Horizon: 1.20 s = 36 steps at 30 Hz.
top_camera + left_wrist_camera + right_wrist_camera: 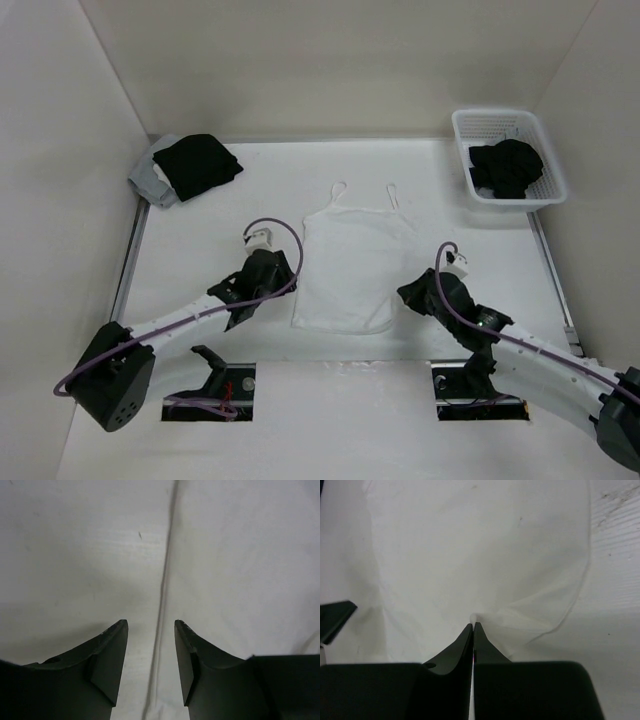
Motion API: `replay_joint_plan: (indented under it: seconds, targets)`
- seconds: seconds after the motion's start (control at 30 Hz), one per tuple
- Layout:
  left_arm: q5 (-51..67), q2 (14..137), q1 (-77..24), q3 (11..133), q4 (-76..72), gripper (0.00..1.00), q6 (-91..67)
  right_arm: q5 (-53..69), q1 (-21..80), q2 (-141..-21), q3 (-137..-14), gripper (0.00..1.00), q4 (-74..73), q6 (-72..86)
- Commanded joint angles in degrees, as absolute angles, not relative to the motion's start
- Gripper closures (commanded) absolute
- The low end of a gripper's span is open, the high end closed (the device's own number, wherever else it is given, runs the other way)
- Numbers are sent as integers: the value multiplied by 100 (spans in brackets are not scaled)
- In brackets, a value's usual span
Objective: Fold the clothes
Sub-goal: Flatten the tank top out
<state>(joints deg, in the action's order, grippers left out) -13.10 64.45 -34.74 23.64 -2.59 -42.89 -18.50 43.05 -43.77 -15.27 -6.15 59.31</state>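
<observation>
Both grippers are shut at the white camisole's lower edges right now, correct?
Not quite. The left gripper is open, its jaws standing apart over the camisole at its side edge, as the left wrist view shows. The right gripper is shut, pinching the camisole.

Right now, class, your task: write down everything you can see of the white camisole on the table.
The white camisole lies flat and unfolded in the middle of the table, thin pale fabric, hem toward the arms. Two narrow loop straps point to the far side. The right gripper is shut on a pinch of cloth near its right hem corner, raising creases there. The left gripper stands open over its left edge; whether it touches cannot be told.
</observation>
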Motion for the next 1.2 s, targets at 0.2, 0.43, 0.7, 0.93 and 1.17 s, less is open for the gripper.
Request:
replay_joint_plan:
  seconds: [0.2,0.43,0.7,0.93,1.17]
  targets:
    - [-1001,5704,-4389,2329,1843,61,-4982,-1846,4126,-3824,-1441,97,-835,5888]
    - [-994,5388,-4882,2197,2312,62,-5396,-1907,4232,-3569,-1424,98,-1063,6038]
    - [-651,5721,-4917,2004,1705,65,-5458,-1907,4293,-3516,-1468,98,-1151,6047]
    - [-615,5749,-4830,2153,1363,92,-5344,-1916,4311,-3472,-1512,98,-1222,6038]
    - [-353,4790,-3356,2942,784,98,-5028,-1645,4013,-4199,-2291,98,-722,5399]
